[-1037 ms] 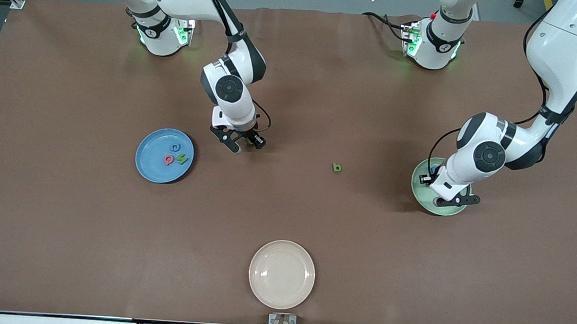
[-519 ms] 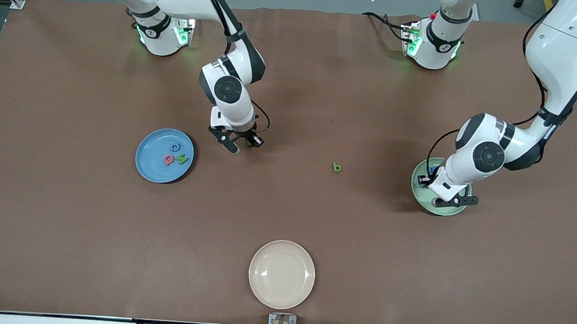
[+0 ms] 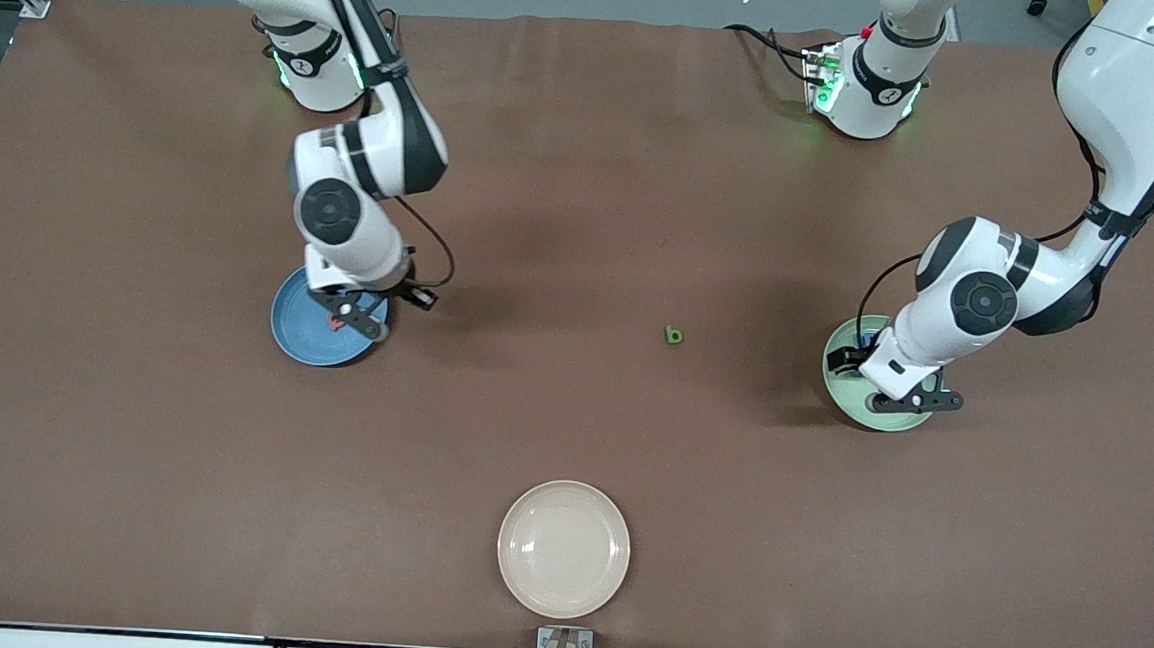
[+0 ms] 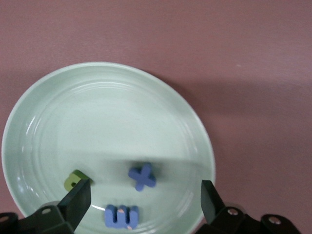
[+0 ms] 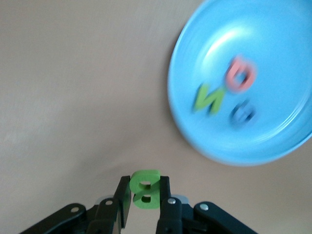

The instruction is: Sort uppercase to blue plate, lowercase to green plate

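Since a second ago the right arm is swinging away from the middle of the table toward its own end; the right gripper is now hanging just beside the blue plate, its fingers pinching the green B upright between them; the red Q, green N and blue C are already lying in that plate. Meanwhile the left gripper is hovering low over the green plate with its fingers newly spread, the blue m, blue x and green a lying in the plate beneath it. One small green letter is lying on the bare table between the two plates, nearer the green one; I judge the capital's drop is the step in hand, calling for centring over the plate and letting go; then the left arm fetching that last letter.
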Robot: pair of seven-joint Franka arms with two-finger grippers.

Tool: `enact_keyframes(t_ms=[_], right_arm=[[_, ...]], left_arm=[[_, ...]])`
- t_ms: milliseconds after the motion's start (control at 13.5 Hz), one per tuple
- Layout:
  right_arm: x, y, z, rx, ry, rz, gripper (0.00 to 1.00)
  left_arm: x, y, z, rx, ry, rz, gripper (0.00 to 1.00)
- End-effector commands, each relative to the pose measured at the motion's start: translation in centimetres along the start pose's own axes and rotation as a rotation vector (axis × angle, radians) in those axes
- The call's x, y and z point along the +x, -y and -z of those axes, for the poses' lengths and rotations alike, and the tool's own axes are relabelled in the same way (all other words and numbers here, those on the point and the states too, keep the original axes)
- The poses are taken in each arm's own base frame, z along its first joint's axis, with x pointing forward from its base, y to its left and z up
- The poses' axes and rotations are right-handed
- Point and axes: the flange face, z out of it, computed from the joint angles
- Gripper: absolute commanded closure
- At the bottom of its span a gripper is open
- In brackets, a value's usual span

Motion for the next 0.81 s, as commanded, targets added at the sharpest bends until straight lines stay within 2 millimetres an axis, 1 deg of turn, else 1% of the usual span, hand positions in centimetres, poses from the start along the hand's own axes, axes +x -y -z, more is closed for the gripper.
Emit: enact_keyframes(t_ms=[0,148,296,370,444,519,593,741], right_arm=[[2.9,-5.6,-0.3,-0.002,0.010,0.099,0.99],[5.1,-9.0,-1.0,-0.014,0.011,0.150,0.99],[6.5,-11.7,-2.2,-0.019,0.011,0.168,0.99],[6.6,-12.5,-2.9,-0.020,0.006,0.173,0.99],[7.1,-13.3,-3.1,-0.017,0.002,0.182,0.99],[7.8,-14.1,-3.2,-0.016,-0.001,0.172,0.99],[8.3,-14.6,-3.7,-0.021,-0.012,0.165,0.99],[8.8,-14.7,-5.0,-0.039,-0.032,0.169,0.98]], left_arm=[[-1.1,-4.0,2.9,0.009,-0.030,0.020,0.01],[-1.5,-8.1,4.7,-0.032,-0.057,0.092,0.01],[-2.2,-12.9,5.1,-0.068,-0.054,0.147,0.01],[-2.9,-15.5,5.1,-0.083,-0.050,0.179,0.01],[-3.2,-17.8,5.2,-0.102,-0.044,0.213,0.01],[-3.5,-19.6,4.9,-0.117,-0.034,0.234,0.01],[-4.1,-21.6,4.2,-0.127,-0.017,0.241,0.01],[-4.6,-24.3,2.9,-0.127,0.000,0.275,0.01]])
